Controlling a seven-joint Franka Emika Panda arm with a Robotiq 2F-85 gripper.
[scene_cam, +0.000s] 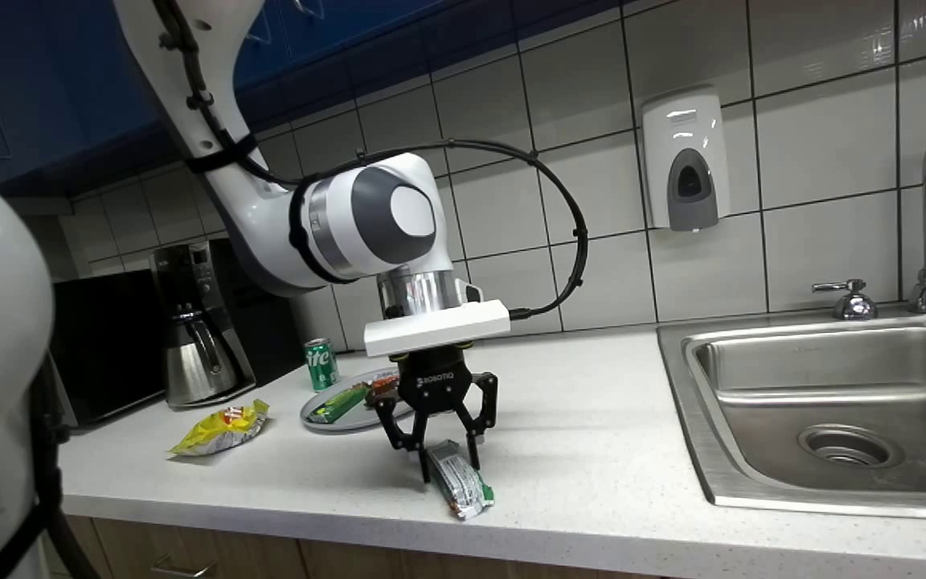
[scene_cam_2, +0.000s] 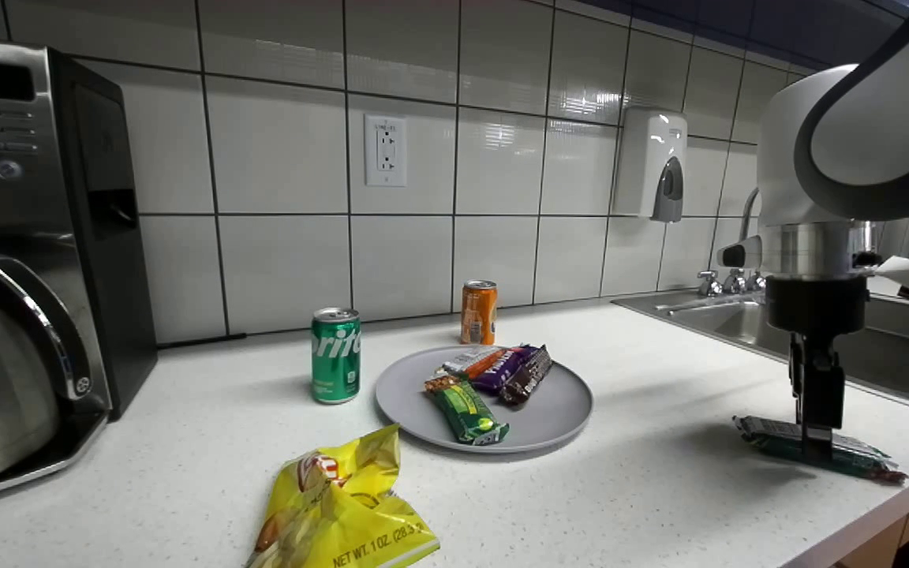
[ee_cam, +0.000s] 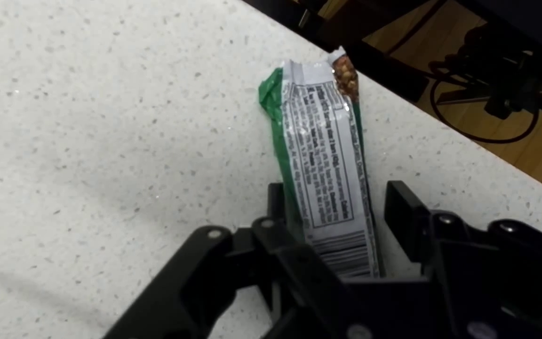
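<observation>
A tiled wall (scene_cam_2: 281,142) rose behind the speckled white table (scene_cam: 575,426), and the robot arm (scene_cam: 419,209) hung over it. The steel sink (scene_cam: 696,402) was set into the table; well apart from it stood the coffee maker (scene_cam_2: 91,260). The soap dispenser (scene_cam: 684,161) hung on the wall near the sink. The grey plate (scene_cam_2: 557,418) sat between sink and coffee maker. The gripper (scene_cam: 450,473) pointed down, its fingers partway apart, straddling the wrapped bar (ee_cam: 327,155) without gripping it: in the wrist view, one finger stood just beside the bar's green edge, contact unclear, and a strip of table showed between the bar and the other finger. The yellow chip bag (scene_cam_2: 344,505) lay near the plate. The green can (scene_cam_2: 336,355) and the orange can (scene_cam_2: 479,312) stood upright, near the plate. On the plate lay the green bar (scene_cam_2: 466,410), the purple bar (scene_cam_2: 502,369) and the brown bar (scene_cam_2: 527,377). The wrapped bar rested on the table near its front edge, printed silver side up.
</observation>
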